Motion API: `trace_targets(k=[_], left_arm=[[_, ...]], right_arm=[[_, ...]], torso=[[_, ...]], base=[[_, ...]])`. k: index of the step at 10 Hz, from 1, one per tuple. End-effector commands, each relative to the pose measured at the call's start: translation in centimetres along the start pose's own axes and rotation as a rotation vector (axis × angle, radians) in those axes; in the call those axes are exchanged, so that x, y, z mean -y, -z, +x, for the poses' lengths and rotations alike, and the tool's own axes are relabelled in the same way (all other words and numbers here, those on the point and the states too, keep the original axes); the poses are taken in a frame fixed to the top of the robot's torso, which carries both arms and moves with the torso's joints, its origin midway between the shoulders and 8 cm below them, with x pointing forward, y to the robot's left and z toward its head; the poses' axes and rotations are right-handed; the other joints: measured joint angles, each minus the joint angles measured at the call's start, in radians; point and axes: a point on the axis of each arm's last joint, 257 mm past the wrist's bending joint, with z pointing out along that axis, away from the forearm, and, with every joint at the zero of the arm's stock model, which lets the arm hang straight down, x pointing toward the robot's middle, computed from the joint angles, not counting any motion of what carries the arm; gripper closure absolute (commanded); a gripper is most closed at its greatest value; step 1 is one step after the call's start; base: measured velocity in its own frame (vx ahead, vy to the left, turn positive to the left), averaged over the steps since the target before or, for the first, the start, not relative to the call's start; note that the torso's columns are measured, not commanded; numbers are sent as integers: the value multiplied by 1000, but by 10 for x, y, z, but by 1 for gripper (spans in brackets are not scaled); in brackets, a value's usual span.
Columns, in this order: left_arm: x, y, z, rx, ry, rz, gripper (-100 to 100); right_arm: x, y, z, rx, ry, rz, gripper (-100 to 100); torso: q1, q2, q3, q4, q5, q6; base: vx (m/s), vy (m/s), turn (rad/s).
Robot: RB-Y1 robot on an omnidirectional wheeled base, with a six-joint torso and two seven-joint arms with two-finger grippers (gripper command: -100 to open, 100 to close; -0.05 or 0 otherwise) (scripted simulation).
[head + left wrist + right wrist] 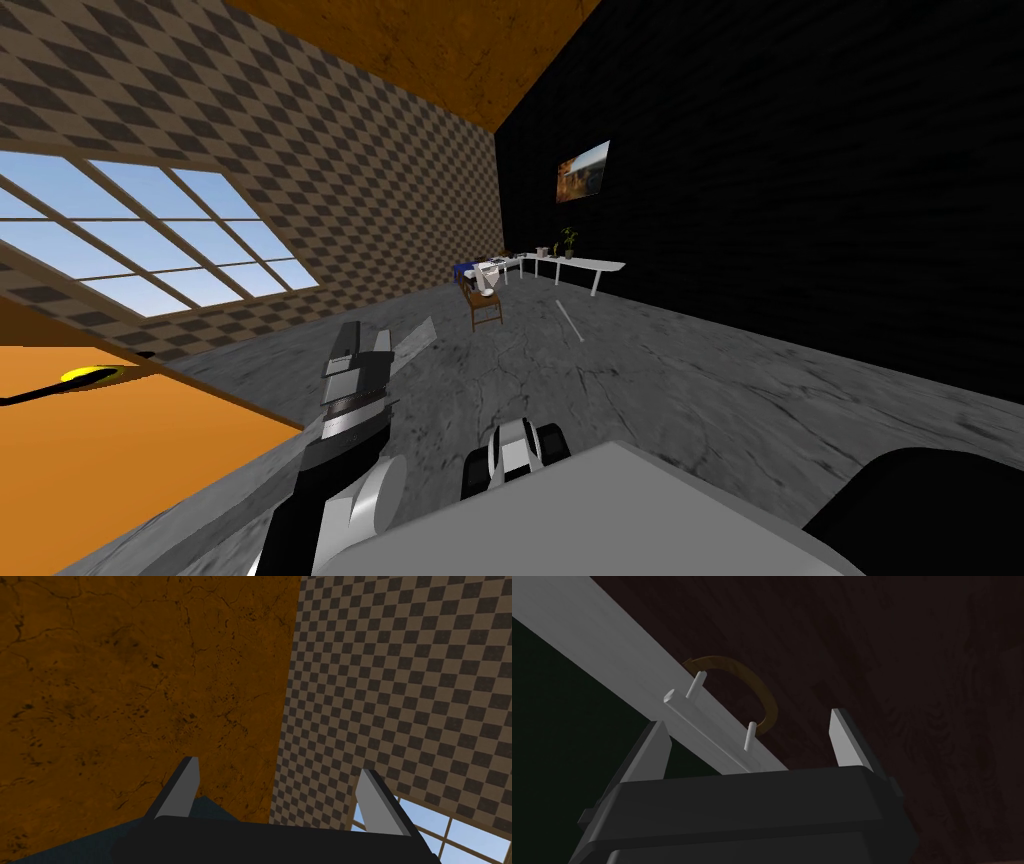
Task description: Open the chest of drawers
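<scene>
Although spread wide and holding nothing, logged left gripper lower left of head view, right gripper likewise, white bar handle on chest of drawers ahead between its blades, off-centre; risk: skewed close clipping a post, slipping off.

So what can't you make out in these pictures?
Chest of drawers, right wrist view: cut off by the edges beyond its white bar handle.
Brown curved handle: partly behind it, dim.
Items on the far white tables, head view: too small.
Yellow-and-black object, head view: cut by left edge.
</scene>
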Motion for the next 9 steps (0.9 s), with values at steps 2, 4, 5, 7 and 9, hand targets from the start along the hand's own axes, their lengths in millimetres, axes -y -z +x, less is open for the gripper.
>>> trace_targets(k=[2,4,5,7,9], left_arm=[[0,0,0,0,0,0,0],[0,0,0,0,0,0,0],[0,0,0,0,0,0,0],[0,0,0,0,0,0,0],[0,0,0,0,0,0,0]], right_arm=[[2,12,3,1,0,-1,100],[5,1,2,-6,2,7,100],[4,1,1,-8,1,5,100],[3,-1,-1,-13,-2,0,100],[5,-3,1,-14,2,7,100]], torso=[[-2,0,0,0,-1,0],[-9,3,7,3,-5,-2],[-7,0,5,4,-5,-3],[-6,0,4,4,-4,-4],[-8,5,5,3,-3,-3]], base=[[-1,-5,-8],[62,41,1],[167,100,16],[148,108,23],[70,45,5]])
